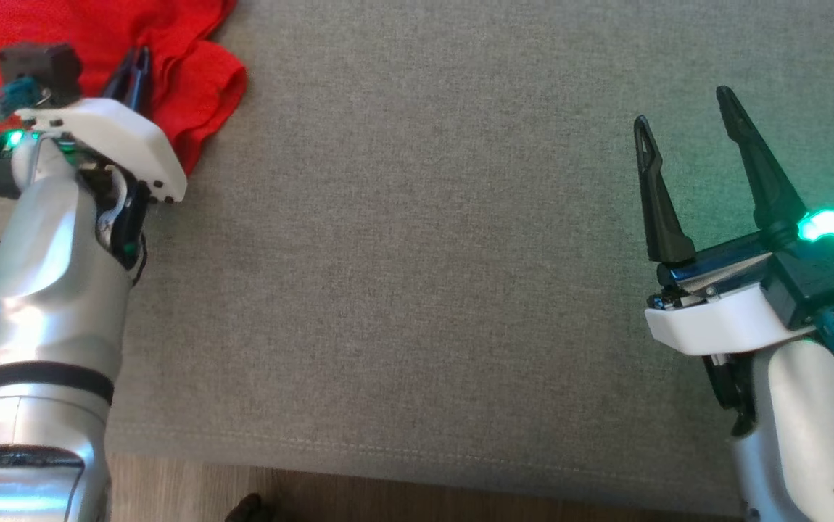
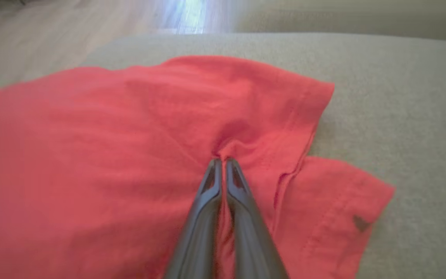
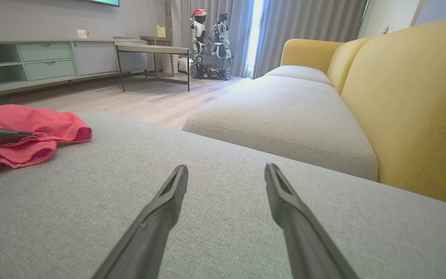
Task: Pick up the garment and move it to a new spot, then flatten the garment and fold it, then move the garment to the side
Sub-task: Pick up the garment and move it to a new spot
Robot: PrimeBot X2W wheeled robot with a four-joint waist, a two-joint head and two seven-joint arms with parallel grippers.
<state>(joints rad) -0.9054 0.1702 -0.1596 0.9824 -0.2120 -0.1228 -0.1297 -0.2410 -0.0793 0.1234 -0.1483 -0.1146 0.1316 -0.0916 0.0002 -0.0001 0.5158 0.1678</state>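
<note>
Since the left gripper (image 1: pixel 135 72) is nipped tight on a small pucker of the red garment (image 1: pixel 192 65), which lies crumpled at the far left of the grey cushion (image 1: pixel 424 290), I'd say the first step, the pick-up, is in hand. Next it calls for a lift clear of the cushion and a carry toward the bare middle, near which the right gripper (image 1: pixel 684 109) hovers with fingers spread and nothing between them. Looking along the left fingers, you see cloth gathered right at the tips and a sleeve (image 2: pixel 331 209) lying just beside; from the head, the fingertips and cloth beside them show beyond the white wrist housing (image 1: pixel 120 138). The right wrist's low side-on look adds how the garment bunches in folds, with wooden floor (image 3: pixel 130 100) beyond the cushion's edge.
</note>
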